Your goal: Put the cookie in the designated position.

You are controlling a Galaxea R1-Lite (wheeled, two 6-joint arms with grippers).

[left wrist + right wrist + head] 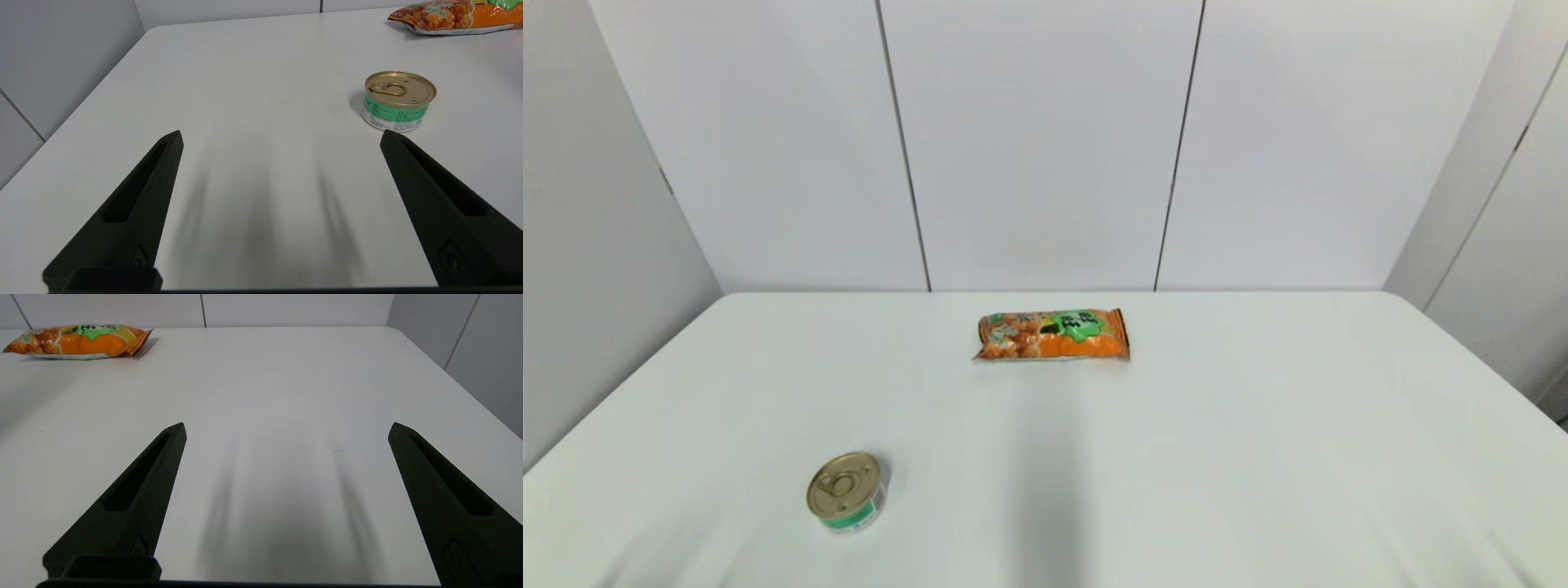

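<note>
An orange cookie packet (1052, 335), its green scalloped badge facing up above pictured golden snacks, lies flat toward the far middle of the white tabletop (1258, 457), well apart from a gold-lidded tin (846, 492). The left tool (281, 136) and right tool (287, 428) both hover wide and empty near the front edge. Nothing is grasped; the next move looks like a reach to the packet.
</note>
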